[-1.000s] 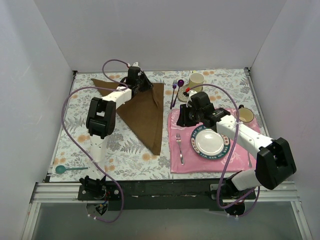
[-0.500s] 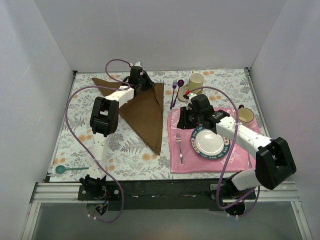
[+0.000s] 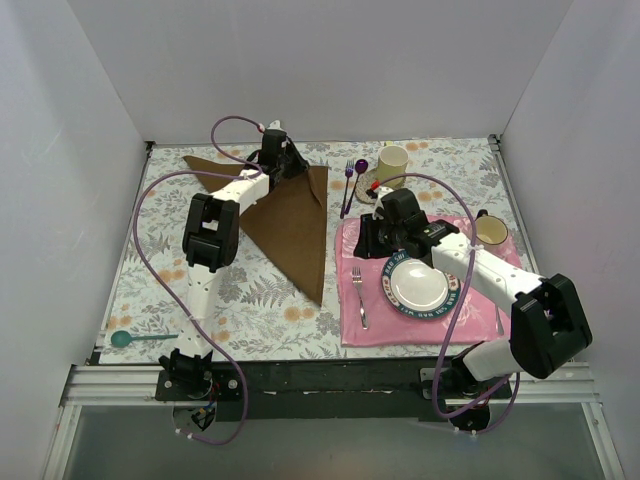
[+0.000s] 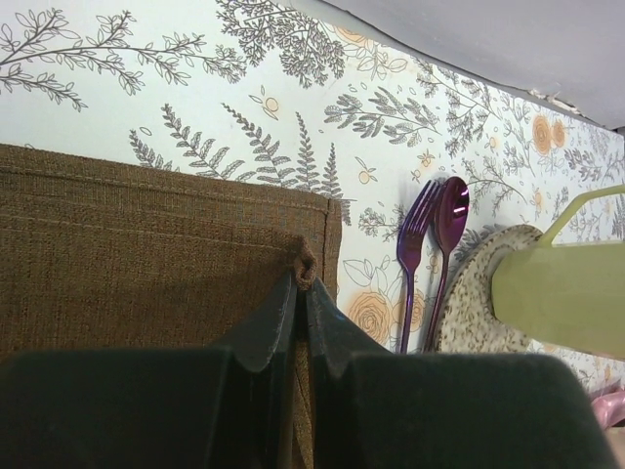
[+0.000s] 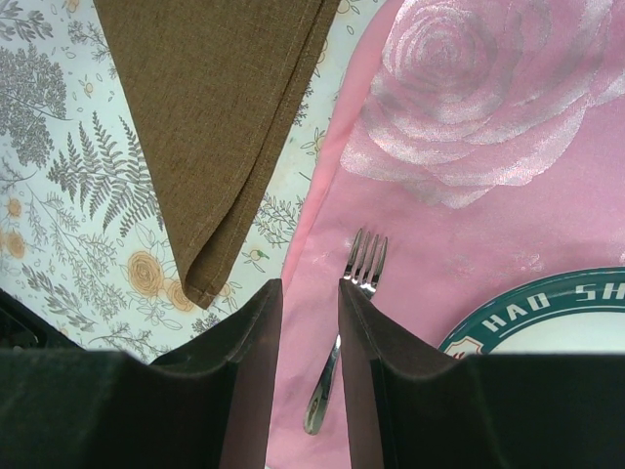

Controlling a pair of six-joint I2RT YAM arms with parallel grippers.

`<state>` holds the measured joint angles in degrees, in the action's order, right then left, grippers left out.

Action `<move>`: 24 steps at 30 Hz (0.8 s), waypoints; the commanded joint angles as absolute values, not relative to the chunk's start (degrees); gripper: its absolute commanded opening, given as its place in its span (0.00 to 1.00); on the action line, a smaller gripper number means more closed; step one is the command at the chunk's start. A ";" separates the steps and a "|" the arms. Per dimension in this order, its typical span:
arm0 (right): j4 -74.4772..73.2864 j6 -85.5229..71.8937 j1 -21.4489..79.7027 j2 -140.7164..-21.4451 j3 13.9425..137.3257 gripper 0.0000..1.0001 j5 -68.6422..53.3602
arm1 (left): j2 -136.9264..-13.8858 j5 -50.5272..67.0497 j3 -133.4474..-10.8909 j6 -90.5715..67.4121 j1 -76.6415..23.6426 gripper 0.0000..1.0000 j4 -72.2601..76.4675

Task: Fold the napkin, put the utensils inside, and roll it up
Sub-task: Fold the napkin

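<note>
The dark brown napkin [image 3: 290,222] lies folded in a triangle on the floral tablecloth, its point toward the near edge. My left gripper [image 3: 284,160] is at its far right corner, shut on a small pinch of the cloth [image 4: 307,264], fingertips together [image 4: 301,285]. A purple fork [image 4: 415,234] and purple spoon [image 4: 449,220] lie just right of that corner. My right gripper [image 5: 311,285] hangs open over the left edge of the pink placemat [image 5: 469,117]. The silver fork [image 5: 363,262] lies below it, untouched. The napkin's point [image 5: 205,283] is just to its left.
A yellow-green cup [image 3: 392,160] stands on a speckled coaster behind the mat. On the mat are a teal-rimmed plate [image 3: 418,284] and a mug [image 3: 491,230]. A teal spoon [image 3: 130,339] lies at the near left corner. White walls close in three sides.
My left gripper has shifted slightly right and farther back, carrying the napkin's corner with it. The right arm has barely moved.
</note>
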<state>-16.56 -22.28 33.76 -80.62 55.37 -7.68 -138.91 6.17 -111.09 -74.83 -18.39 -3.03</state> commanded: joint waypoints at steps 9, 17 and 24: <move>-15.38 -21.88 33.57 -81.21 55.90 0.38 -8.00 | -139.57 2.99 -114.00 -76.03 -18.37 0.00 -3.34; -14.77 -22.15 33.57 -81.74 55.28 0.38 -8.53 | -141.06 5.01 -115.49 -75.50 -18.46 0.00 -3.43; -14.77 -22.15 33.57 -81.65 55.28 0.38 -8.35 | -141.77 5.36 -115.66 -74.97 -18.46 0.09 -3.60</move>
